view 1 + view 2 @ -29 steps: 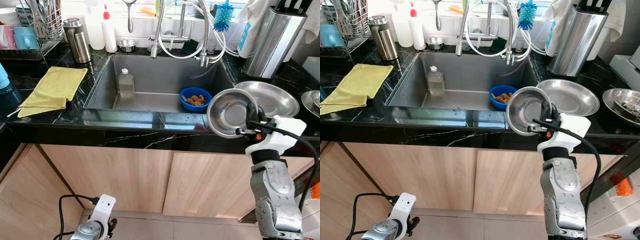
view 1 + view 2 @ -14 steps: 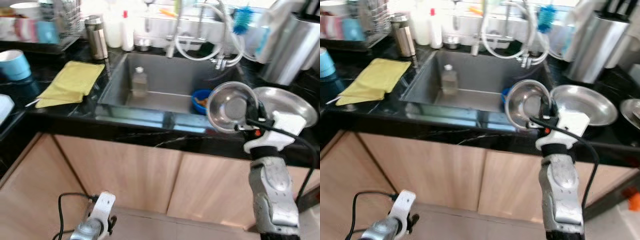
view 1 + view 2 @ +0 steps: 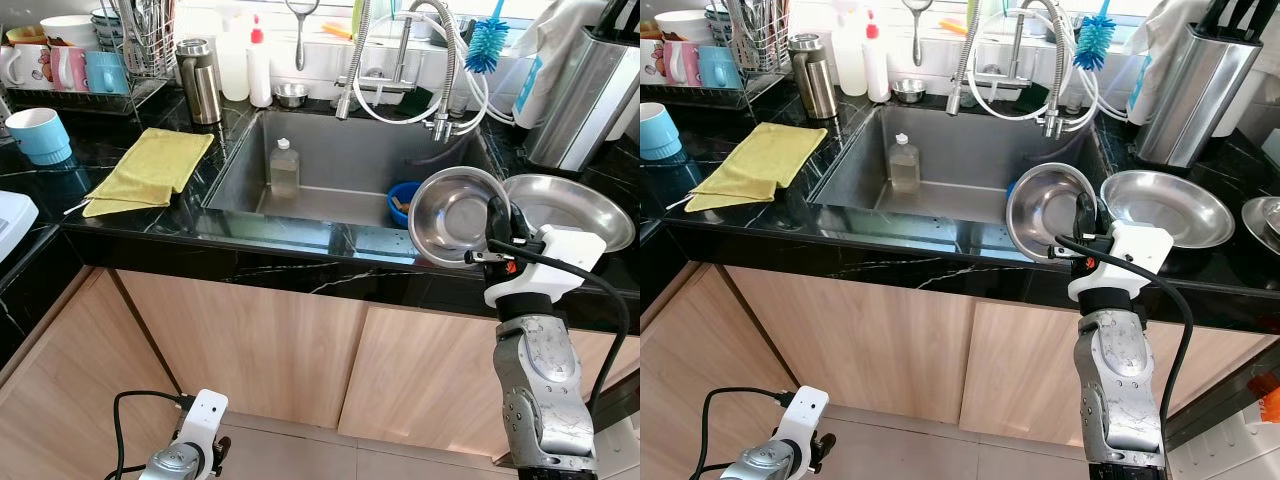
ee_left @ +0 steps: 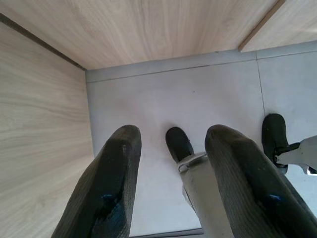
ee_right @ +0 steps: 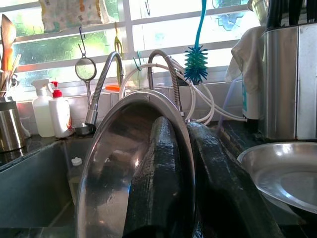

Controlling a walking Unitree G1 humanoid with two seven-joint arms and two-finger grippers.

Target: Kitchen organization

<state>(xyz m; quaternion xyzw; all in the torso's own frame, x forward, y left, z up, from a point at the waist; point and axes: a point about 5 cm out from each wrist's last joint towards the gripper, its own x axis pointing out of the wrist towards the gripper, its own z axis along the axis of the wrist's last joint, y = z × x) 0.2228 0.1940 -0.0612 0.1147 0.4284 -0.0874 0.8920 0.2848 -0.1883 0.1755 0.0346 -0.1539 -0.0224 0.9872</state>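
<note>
Right end effector (image 3: pixel 498 232) grips steel bowl (image 3: pixel 455 215) above counter's front edge (image 3: pixel 300 248).

Left hand (image 4: pixel 171 188) fingers apart — over grey floor tiles (image 4: pixel 208 94), wood cabinet panels (image 4: pixel 143 27) adj.

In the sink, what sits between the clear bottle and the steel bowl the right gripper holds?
In the left eye view, a blue bowl of brownish food lies between the bottle and the steel bowl held by the right gripper; otherwise bare sink floor.
</note>
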